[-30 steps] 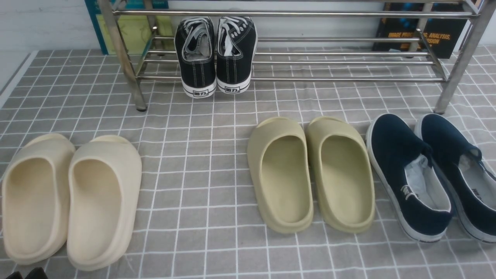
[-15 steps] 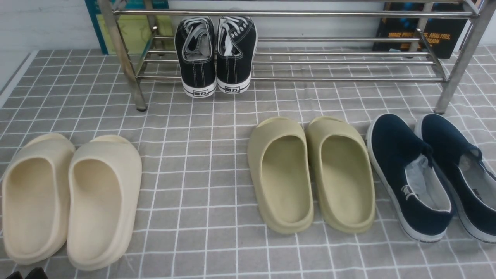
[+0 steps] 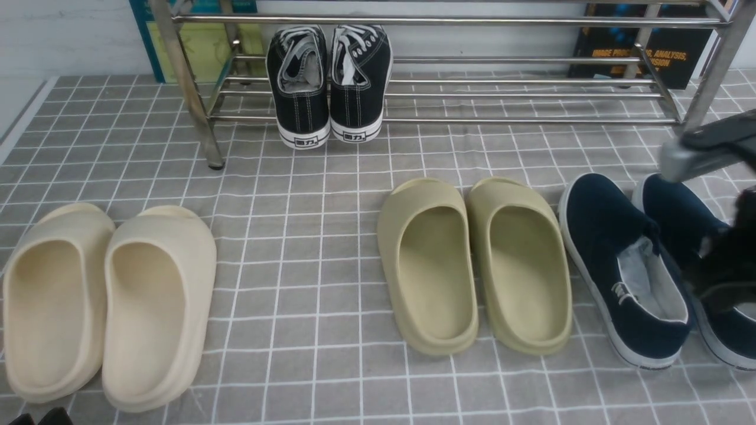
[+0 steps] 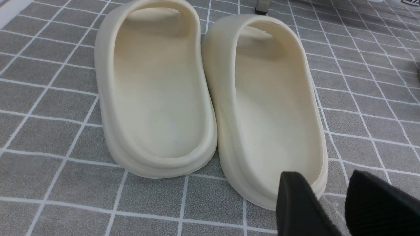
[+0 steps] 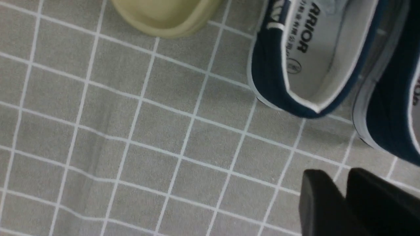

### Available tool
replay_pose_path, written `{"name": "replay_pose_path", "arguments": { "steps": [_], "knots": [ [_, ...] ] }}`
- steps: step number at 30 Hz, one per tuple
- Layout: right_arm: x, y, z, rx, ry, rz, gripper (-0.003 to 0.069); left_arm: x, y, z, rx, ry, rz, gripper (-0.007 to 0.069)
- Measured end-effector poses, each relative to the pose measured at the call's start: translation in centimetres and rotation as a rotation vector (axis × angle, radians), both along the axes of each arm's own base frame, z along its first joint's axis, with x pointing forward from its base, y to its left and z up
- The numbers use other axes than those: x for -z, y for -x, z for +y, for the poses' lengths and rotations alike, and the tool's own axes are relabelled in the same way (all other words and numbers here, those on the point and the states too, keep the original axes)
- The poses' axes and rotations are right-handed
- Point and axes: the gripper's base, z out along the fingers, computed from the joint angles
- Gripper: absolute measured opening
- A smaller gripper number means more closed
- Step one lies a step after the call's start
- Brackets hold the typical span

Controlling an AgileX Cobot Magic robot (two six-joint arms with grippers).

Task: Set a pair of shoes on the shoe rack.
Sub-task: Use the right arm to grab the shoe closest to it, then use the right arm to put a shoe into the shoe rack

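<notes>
Front view shows the 2 navy sneakers (image 3: 608, 218) on the grid-patterned cloth (image 3: 295, 330), toes toward the steel shoe rack (image 3: 449, 21) and heels toward me. They sit side by side in front of the rack's right end, off its shelves, just beside the 2 olive slides (image 3: 520, 283).

My right end effector (image 5: 336, 172) has its 2 fingertips slightly apart, with only cloth showing between them. It is near the sneakers' heels and holds nothing. In the front view, my blurred right arm (image 3: 726, 254) covers part of the sneaker on the far right; I cannot tell from there whether they touch.

My left end effector (image 4: 323, 177) also has its 2 fingertips apart and empty, near the heel end of 1 of the 2 cream slides (image 4: 275, 131).

On the rack's lower shelf, 2 black lace-up sneakers (image 3: 302, 112) stand side by side, their white heels facing me. Behind the rack are a teal-and-yellow book (image 3: 201, 53) on my left and a black book (image 3: 679, 59) on my right.
</notes>
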Motion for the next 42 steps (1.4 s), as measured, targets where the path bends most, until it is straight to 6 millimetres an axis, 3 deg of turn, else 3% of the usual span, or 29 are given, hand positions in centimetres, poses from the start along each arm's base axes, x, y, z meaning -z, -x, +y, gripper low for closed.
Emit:
{"name": "replay_pose_path", "arguments": {
  "steps": [1, 3, 5, 9, 12, 14, 19, 22, 25, 28, 32, 36, 42],
  "knots": [
    [0.7, -0.6, 0.5, -0.006, 0.005, 0.001, 0.0263, 0.0, 0.0, 0.0, 0.0, 0.0, 0.0, 0.0239],
    [1.2, -1.0, 0.8, -0.006, 0.006, 0.001, 0.0296, 0.0, 0.0, 0.0, 0.0, 0.0, 0.0, 0.0239],
    [2.8, -2.3, 1.6, -0.014, 0.012, 0.001, 0.0391, 0.0, 0.0, 0.0, 0.0, 0.0, 0.0, 0.0239],
    [5.3, -3.9, 2.4, -0.014, 0.026, 0.017, 0.0456, 0.0, 0.0, 0.0, 0.0, 0.0, 0.0, 0.0239],
    [6.6, -4.7, 2.6, -0.002, 0.042, 0.033, 0.0455, 0.0, 0.0, 0.0, 0.0, 0.0, 0.0, 0.0239],
    [8.8, -5.8, 2.7, 0.01, 0.076, 0.059, 0.0416, 0.0, 0.0, 0.0, 0.0, 0.0, 0.0, 0.0239],
    [10.8, -6.3, 2.9, 0.016, 0.096, 0.104, 0.029, 0.0, 0.0, 0.0, 0.0, 0.0, 0.0, 0.0239],
    [11.3, -6.4, 3.1, 0.024, 0.092, 0.118, 0.014, 0.0, 0.0, 0.0, 0.0, 0.0, 0.0, 0.0239],
    [11.2, -6.5, 3.1, 0.031, 0.083, 0.121, 0.0046, 0.0, 0.0, 0.0, 0.0, 0.0, 0.0, 0.0239],
    [10.4, -6.4, 3.0, 0.028, 0.097, 0.133, 0.0044, 0.0, 0.0, 0.0, 0.0, 0.0, 0.0, 0.0239],
    [7.2, -6.0, 2.9, 0.027, 0.095, 0.12, 0.0044, 0.0, 0.0, 0.0, 0.0, 0.0, 0.0, 0.0239],
    [2.0, -6.2, 2.9, -0.011, 0.071, 0.025, 0.0044, 0.0, 0.0, 0.0, 0.0, 0.0, 0.0, 0.0239],
    [-0.5, -7.7, 3.4, -0.037, 0.055, -0.045, 0.0044, 0.0, 0.0, 0.0, 0.0, 0.0, 0.0, 0.0239]
  ]
}}
